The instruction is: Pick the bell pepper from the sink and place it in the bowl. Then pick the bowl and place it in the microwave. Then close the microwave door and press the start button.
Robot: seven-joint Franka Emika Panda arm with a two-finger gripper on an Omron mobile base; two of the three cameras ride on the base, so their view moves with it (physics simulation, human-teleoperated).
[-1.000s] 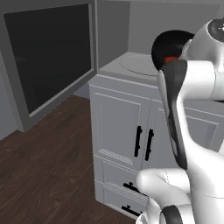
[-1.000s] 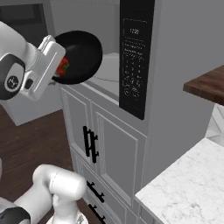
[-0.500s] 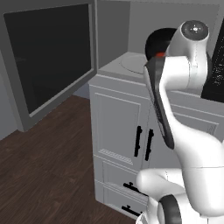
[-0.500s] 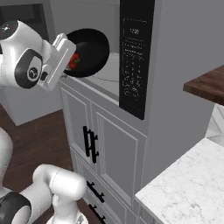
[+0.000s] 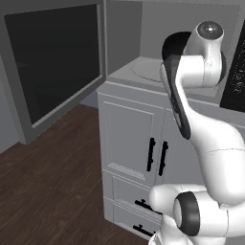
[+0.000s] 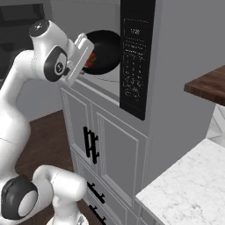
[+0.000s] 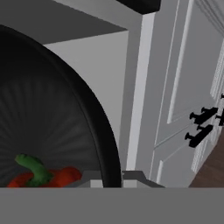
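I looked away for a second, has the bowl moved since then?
Yes. In the right base view the bowl, with the bell pepper inside, has shifted right toward the black control panel, into the microwave opening.

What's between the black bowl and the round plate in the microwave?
Nothing. In the right base view the bowl hangs above the microwave's turntable, just bare air between.

both base views flank the microwave (image 6: 110,74); hand view nears it.

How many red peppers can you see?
1. The bell pepper lies inside the black bowl, which is tilted at the open front of the microwave. The bowl's wall could hide another.
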